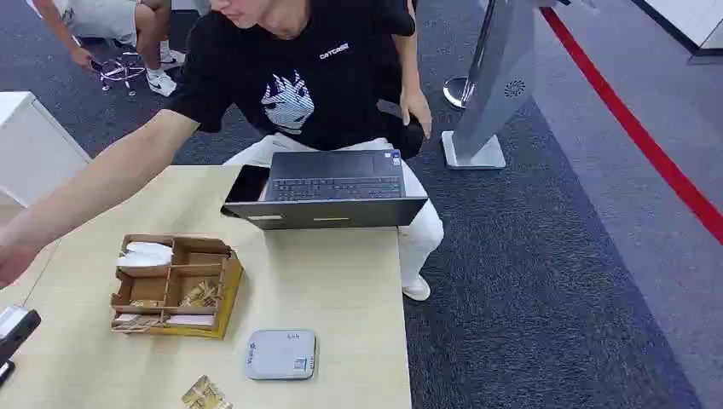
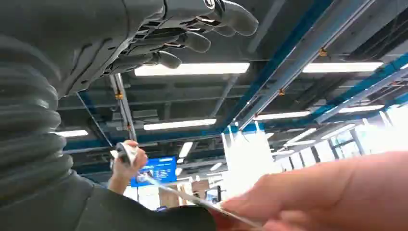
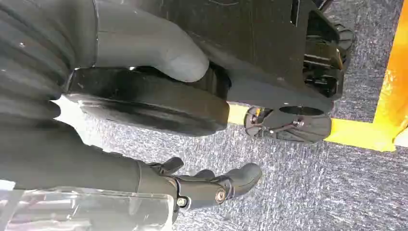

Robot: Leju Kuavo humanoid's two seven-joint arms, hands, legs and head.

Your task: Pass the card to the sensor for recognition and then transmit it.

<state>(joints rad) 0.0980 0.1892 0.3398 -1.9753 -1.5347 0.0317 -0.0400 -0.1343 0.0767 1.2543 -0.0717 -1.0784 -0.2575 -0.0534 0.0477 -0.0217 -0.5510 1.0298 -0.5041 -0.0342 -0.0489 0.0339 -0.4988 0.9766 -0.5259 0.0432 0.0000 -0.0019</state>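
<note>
A person's outstretched hand (image 2: 337, 192) holds a thin pale card (image 2: 192, 198) edge-on near the palm of the robot's nearer left hand (image 2: 144, 38), its fingers loosely curled and empty.

Left hand (image 2: 192, 33) raised, fingers (image 2: 231, 14) loosely curled, holding nothing. Right hand (image 3: 211, 185) hanging, fingers apart, empty.

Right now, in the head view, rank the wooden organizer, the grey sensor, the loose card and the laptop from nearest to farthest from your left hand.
From the left hand, at the table's left edge:
1. Wooden organizer, just to its right.
2. Loose card, at the near edge.
3. Grey sensor, right of the card.
4. Laptop, at the far edge.
</note>
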